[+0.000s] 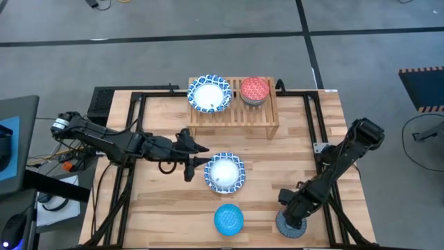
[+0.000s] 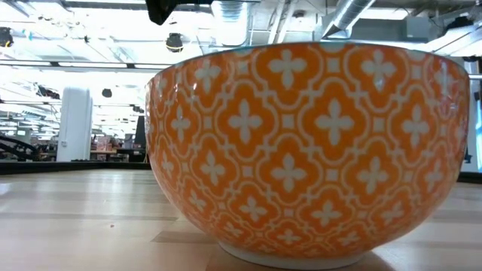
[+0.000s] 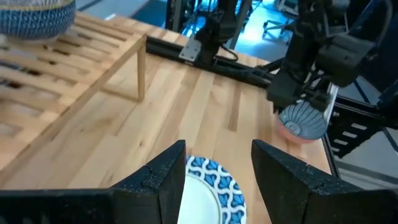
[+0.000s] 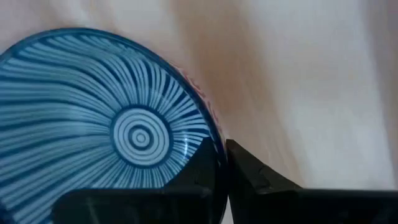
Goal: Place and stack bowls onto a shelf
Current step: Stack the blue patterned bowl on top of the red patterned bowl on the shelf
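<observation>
On the shelf (image 1: 232, 114) at the far middle stand a white blue-rimmed bowl (image 1: 209, 94) and a red bowl (image 1: 254, 90). A second white blue-rimmed bowl (image 1: 224, 172) sits mid-table. My left gripper (image 1: 196, 161) stands open just left of it, its rim (image 3: 211, 180) showing between the fingers, untouched. A bright blue bowl (image 1: 228, 219) sits near the front edge. At the near right, my right gripper (image 1: 288, 208) is shut on a dark-blue radial-pattern bowl (image 4: 124, 130). My right gripper pinches the dark-blue bowl's rim (image 4: 214, 134), one finger (image 4: 202, 165) inside the bowl and the other (image 4: 249, 171) outside. The fingers come from above, pointing down. The bowl sits mouth up at the table's near right corner.
An orange patterned bowl wall (image 2: 309, 150) fills the low view, right at the camera. The shelf's slats between and in front of its two bowls are bare. Black frame rails (image 1: 316, 125) run along the table's sides. Bare wood lies between the shelf and the mid-table bowl.
</observation>
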Controlling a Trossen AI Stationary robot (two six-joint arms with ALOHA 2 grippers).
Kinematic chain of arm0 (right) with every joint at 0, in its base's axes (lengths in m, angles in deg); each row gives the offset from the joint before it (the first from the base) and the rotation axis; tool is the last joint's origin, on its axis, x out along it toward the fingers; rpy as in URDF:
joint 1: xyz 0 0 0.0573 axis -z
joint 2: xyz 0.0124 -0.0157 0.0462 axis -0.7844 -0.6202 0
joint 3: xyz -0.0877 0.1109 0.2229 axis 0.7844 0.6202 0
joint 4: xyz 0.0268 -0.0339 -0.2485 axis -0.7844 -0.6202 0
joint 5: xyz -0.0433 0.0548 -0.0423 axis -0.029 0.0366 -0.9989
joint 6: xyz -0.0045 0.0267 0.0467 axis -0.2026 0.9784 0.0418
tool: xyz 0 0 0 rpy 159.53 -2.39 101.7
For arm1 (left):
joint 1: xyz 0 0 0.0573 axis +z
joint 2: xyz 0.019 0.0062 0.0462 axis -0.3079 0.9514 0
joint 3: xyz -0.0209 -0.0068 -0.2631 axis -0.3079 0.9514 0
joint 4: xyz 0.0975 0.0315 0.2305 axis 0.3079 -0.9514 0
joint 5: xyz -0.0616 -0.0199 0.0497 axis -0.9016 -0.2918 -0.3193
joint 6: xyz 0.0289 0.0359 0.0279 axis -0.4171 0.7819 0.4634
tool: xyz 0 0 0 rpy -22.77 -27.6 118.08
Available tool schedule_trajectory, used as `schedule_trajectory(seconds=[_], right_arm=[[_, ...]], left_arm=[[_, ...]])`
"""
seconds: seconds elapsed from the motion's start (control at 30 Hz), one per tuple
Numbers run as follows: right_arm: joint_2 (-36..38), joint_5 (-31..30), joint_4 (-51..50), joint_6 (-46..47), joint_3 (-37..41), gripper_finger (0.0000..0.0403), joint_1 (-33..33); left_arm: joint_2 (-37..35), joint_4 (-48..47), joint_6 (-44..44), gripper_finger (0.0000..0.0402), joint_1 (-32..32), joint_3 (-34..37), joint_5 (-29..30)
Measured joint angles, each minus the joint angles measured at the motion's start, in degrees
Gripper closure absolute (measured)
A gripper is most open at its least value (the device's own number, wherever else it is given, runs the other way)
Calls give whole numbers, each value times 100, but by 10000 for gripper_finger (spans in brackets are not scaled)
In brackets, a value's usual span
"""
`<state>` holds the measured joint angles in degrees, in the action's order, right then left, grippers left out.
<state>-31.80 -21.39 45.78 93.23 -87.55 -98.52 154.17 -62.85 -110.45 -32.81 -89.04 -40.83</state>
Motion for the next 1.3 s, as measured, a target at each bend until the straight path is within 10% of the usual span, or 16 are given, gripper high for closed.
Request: schedule_trajectory(seconds=[0.47, 0.93, 1.3], right_arm=[[1634, -1031, -1296, 369, -961, 365, 1446], [1392, -1581, -2016, -2681, -3366, 365, 4705], [375, -1184, -2424, -5167, -5675, 364, 6252]], left_arm=[[0, -115, -123, 235, -100, 0, -8], [0, -643, -260, 235, -100, 0, 64], [2, -544, 757, 235, 691, -204, 1485]])
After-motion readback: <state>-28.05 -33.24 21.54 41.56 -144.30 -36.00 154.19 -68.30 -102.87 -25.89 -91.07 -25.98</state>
